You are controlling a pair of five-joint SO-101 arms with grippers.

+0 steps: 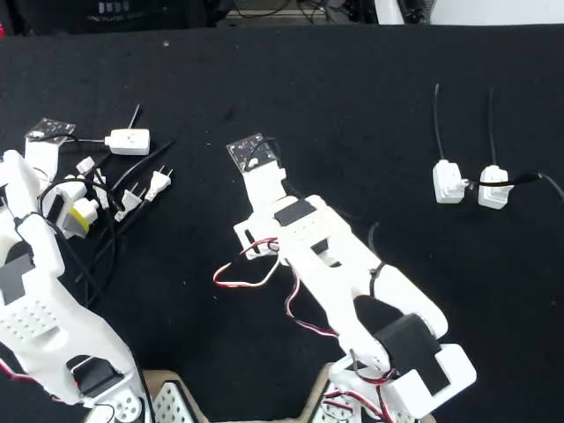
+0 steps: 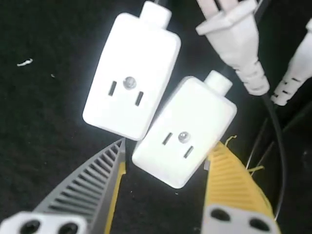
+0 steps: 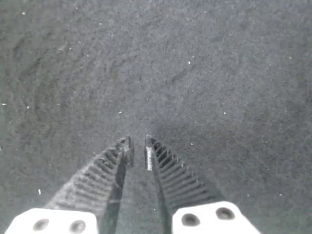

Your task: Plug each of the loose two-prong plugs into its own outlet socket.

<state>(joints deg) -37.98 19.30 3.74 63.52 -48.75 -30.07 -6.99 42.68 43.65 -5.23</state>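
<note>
While your left pincer (image 2: 168,144) sits open around an outlet socket (image 2: 187,129) at the left, with loose plugs (image 1: 159,181) just beside it, and your right pincer (image 3: 138,141) hangs nearly closed and empty, you likely need to squeeze that socket next.

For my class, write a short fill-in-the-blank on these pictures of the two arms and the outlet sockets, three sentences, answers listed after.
The left wrist view shows ___ white outlet sockets lying against each other.
The left gripper is ___, with a finger on each side of the nearer socket.
The right gripper hovers over the ___ table, holding nothing.
Missing words: two; open; black.
</note>
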